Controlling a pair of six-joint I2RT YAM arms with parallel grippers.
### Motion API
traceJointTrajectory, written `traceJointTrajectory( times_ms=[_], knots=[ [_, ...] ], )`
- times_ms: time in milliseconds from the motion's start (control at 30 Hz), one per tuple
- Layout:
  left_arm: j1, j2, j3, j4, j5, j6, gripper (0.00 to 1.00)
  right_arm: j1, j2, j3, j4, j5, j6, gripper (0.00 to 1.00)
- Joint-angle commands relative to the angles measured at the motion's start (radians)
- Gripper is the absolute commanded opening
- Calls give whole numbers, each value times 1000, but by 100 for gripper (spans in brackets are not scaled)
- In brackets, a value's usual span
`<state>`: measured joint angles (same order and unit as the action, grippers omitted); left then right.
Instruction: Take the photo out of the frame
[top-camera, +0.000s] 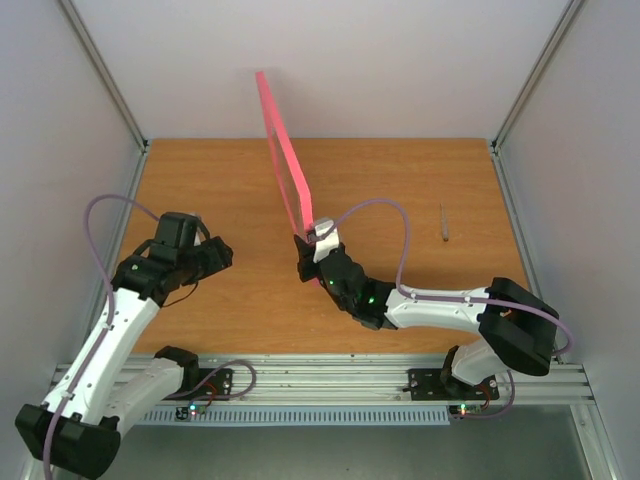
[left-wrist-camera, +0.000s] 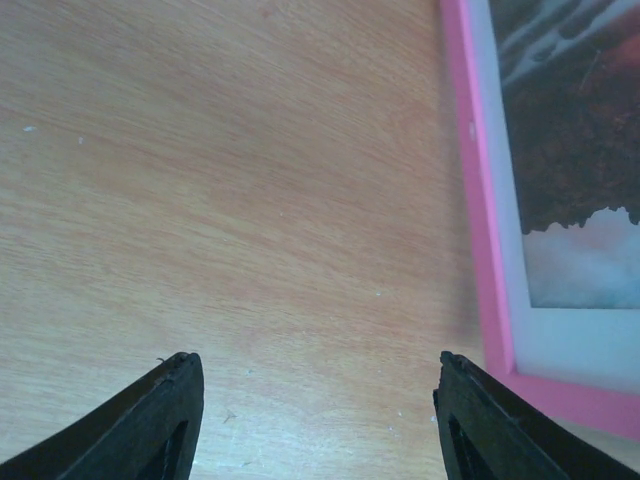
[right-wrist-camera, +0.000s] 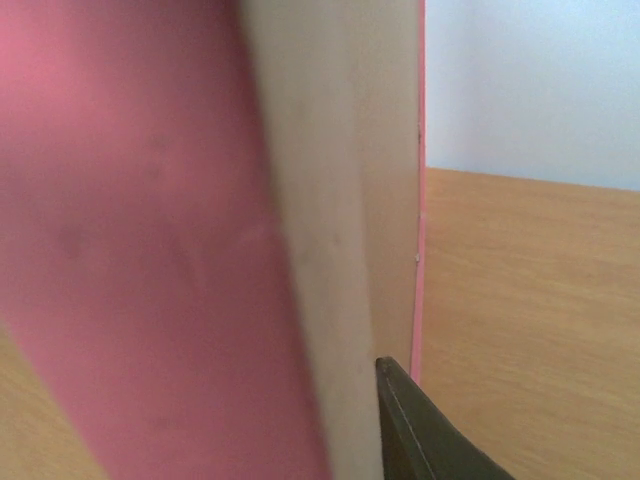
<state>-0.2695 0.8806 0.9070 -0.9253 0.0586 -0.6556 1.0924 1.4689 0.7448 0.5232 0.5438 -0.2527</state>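
Note:
The thin pink frame (top-camera: 285, 160) stands on edge in the middle of the table, leaning, its near upright side in my right gripper (top-camera: 308, 236). In the right wrist view the frame's pink edge (right-wrist-camera: 130, 250) and brown back board (right-wrist-camera: 385, 200) fill the left. One dark finger (right-wrist-camera: 415, 435) presses against the board, and the other is hidden behind the frame. My left gripper (top-camera: 222, 255) hovers open to the left of the frame. Its wrist view shows the open left gripper (left-wrist-camera: 315, 400) over bare wood, with the frame (left-wrist-camera: 480, 250) at the right. The photo (left-wrist-camera: 580, 150) sits inside it behind a white border.
A thin small stick-like object (top-camera: 443, 222) lies on the wooden table (top-camera: 200, 180) at the right. White walls enclose the table on three sides. A metal rail (top-camera: 330, 375) runs along the near edge by the arm bases.

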Motion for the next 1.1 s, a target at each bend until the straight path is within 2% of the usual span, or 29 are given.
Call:
traceJointTrajectory(
  times_ms=[0,267,500,833,1000,1067],
  knots=[
    [4,24,-32,86,46,-36,64,15,4,-50,-14,-95,231,1],
    [4,115,-86,170,115,-90,64,11,14,-117,-32,11,525,1],
    [5,205,-114,237,152,-111,63,4,21,-216,-76,55,861,1],
    [3,346,-149,332,211,-128,63,0,48,-370,-89,85,1257,1],
    [4,392,-132,353,224,-122,63,1,111,-438,-26,64,1452,1],
    [1,413,-125,355,231,-120,63,1,134,-456,28,60,1479,1]
  ],
)
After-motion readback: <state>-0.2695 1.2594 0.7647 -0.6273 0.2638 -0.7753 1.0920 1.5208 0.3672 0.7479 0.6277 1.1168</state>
